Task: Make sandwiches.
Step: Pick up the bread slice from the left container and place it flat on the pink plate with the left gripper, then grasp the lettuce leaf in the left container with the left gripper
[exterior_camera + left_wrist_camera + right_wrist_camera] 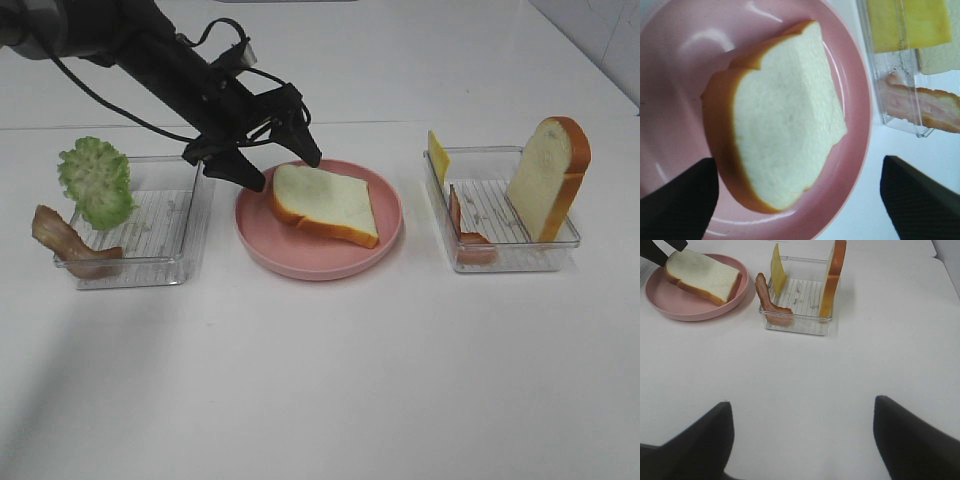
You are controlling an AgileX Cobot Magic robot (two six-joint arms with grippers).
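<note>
One white bread slice (325,203) with an orange-brown crust is tilted on the round pink plate (300,262), its left end still raised. My left gripper (283,171) hovers open at the slice's far left corner and holds nothing. The left wrist view shows the same slice (785,135) below, between the two dark fingers (680,200). A second bread slice (548,178) stands upright in the right tray (500,262), beside a yellow cheese square (437,157) and a bacon strip (465,232). My right gripper (802,410) is open over bare table, well short of that tray (800,322).
The left clear tray (150,230) has ruffled green lettuce (97,182) leaning on its far left corner and a bacon strip (65,240) draped over its left rim. White table spreads in front of the plate and trays.
</note>
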